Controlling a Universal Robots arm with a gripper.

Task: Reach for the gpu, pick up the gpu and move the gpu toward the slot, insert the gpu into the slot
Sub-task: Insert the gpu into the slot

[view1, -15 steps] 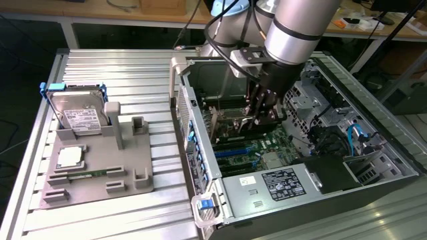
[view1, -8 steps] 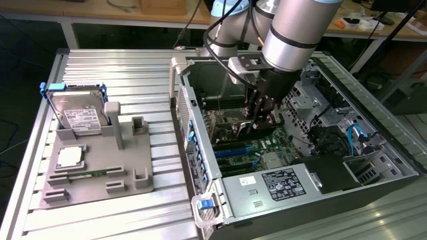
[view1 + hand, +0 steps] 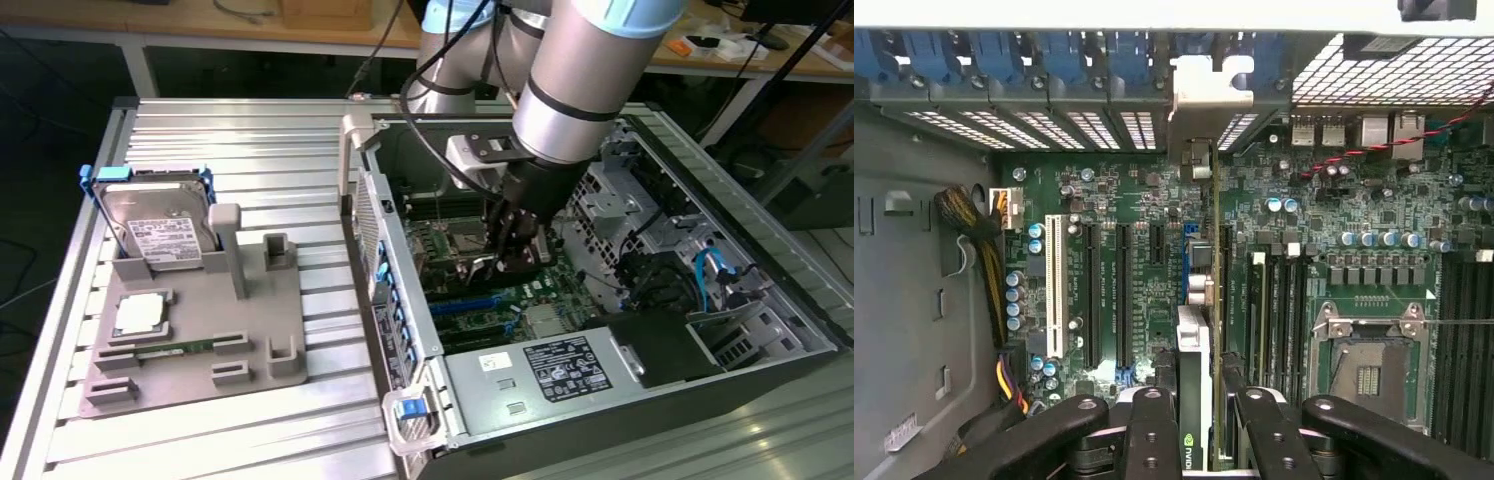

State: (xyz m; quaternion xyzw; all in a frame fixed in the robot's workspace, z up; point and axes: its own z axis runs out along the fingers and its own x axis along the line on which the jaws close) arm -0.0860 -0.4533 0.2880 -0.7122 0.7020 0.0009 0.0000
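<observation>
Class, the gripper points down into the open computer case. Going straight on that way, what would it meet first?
The gripper is shut on the gpu, so the card's leading edge would arrive first, probably at the blue slot on the motherboard. Depth is unclear, so exact alignment is uncertain.

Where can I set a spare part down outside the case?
Bare ribbed table beyond the hard drive, and the strip along the grey tray's near edge. Narrow lane between tray and case. Crowded inside the case around the pincer gripping the graphics card.
</observation>
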